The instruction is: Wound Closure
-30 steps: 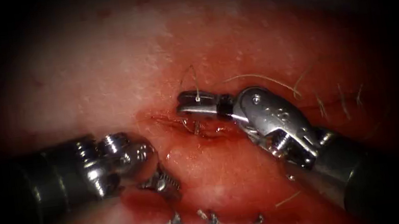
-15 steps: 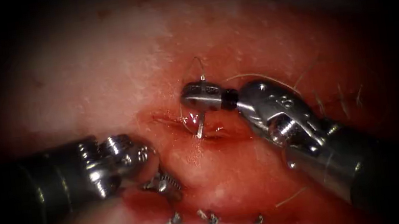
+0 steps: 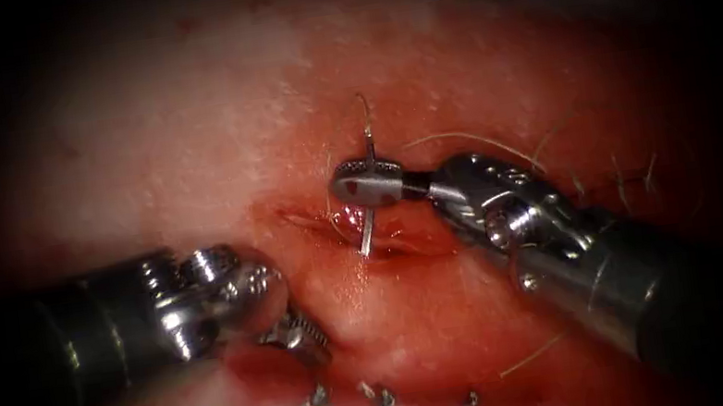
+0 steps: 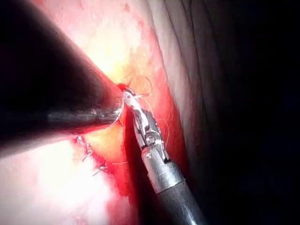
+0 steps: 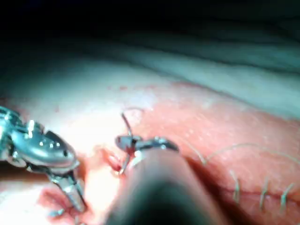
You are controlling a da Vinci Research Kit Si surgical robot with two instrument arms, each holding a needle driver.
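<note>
On the tissue [image 3: 186,142], my right tool [image 3: 359,183] is shut on the curved needle [image 3: 366,230], gripping it near the middle of its curve. The needle stands nearly upright. Its tip points down into the cut [image 3: 404,242] at the left end, and a thin thread [image 3: 363,111] rises from its upper end. The same grip shows in the right wrist view, jaws [image 5: 127,140] on the needle [image 5: 125,123]. My left tool [image 3: 300,334] rests shut, lower left of the cut, its tips against the tissue and holding nothing I can make out. It appears again [image 5: 74,194] beside red fluid.
Three finished stitches with short cut ends [image 3: 379,404] lie in a row near the front edge. Red fluid [image 3: 261,361] pools around the left tool's tips. Fine pale strands [image 3: 465,138] lie on the tissue right of the cut. The right tool's shaft [image 4: 164,173] crosses the left wrist view.
The right tool has rolled its wrist and shifted slightly right. The needle turned with the jaws to stand more upright, its tip still down at the cut. The left tool has stayed put.
</note>
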